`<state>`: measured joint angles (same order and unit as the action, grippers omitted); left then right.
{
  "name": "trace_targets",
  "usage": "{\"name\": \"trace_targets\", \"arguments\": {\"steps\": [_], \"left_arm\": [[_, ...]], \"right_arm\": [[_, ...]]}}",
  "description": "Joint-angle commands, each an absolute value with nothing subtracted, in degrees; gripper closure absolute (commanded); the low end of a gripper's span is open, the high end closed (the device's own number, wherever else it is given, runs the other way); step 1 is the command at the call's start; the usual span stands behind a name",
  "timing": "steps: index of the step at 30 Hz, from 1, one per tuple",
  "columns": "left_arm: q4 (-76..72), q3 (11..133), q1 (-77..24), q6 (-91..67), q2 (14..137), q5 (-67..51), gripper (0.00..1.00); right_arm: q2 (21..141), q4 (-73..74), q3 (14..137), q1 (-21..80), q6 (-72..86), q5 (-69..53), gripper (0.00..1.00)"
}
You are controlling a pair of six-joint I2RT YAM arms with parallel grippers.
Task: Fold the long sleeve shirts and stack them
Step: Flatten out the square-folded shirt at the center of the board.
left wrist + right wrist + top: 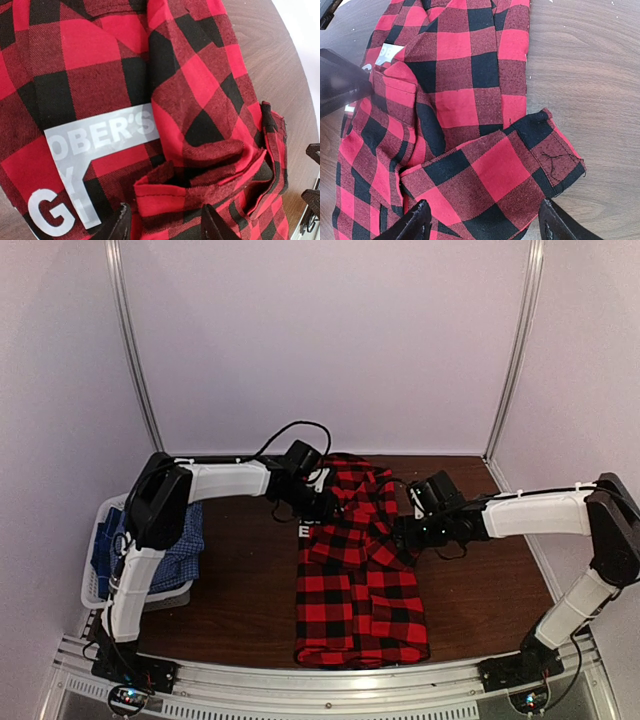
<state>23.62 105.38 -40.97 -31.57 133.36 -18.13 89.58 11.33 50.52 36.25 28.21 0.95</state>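
The red-and-black plaid shirt (pixel 360 590) lies lengthwise in the middle of the table, its lower part folded flat towards the near edge. My left gripper (pixel 318 502) is at the collar end. In the left wrist view it (pixel 165 216) stands open over a rumpled fold beside the white printed lettering (pixel 100 145). My right gripper (pixel 402 530) is at the shirt's right side. It (pixel 485 212) is open, its fingers straddling the folded-in sleeve near the cuff (pixel 555 150). The blue-and-white check shirt (pixel 185 540) sits bunched in the basket.
The pale grey plastic basket (pixel 95 580) stands at the table's left edge, beside the left arm. Brown wooden table (pixel 590 60) shows to the right of the shirt. White walls close in the back and sides. A metal rail (pixel 330 680) runs along the near edge.
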Motion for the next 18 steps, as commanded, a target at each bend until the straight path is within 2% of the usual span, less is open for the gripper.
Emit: {"name": "trace_targets", "arguments": {"steps": [1, 6, 14, 18], "left_arm": [[21.77, 107.78, -41.29, -31.24, 135.73, -19.37, 0.49], [20.65, 107.79, -41.72, -32.0, 136.11, -21.81, 0.5], [20.53, 105.97, -41.92, -32.78, 131.72, -19.9, 0.66], [20.57, 104.13, -41.91, -32.7, 129.28, -18.72, 0.8]], "right_arm": [[90.25, 10.61, 51.25, 35.9, 27.18, 0.95, 0.25], [90.37, 10.36, 50.98, 35.89, 27.0, 0.88, 0.25], [90.9, 9.77, 50.52, 35.94, 27.02, 0.82, 0.25], [91.5, 9.19, 50.38, 35.88, 27.16, 0.54, 0.25]]}}
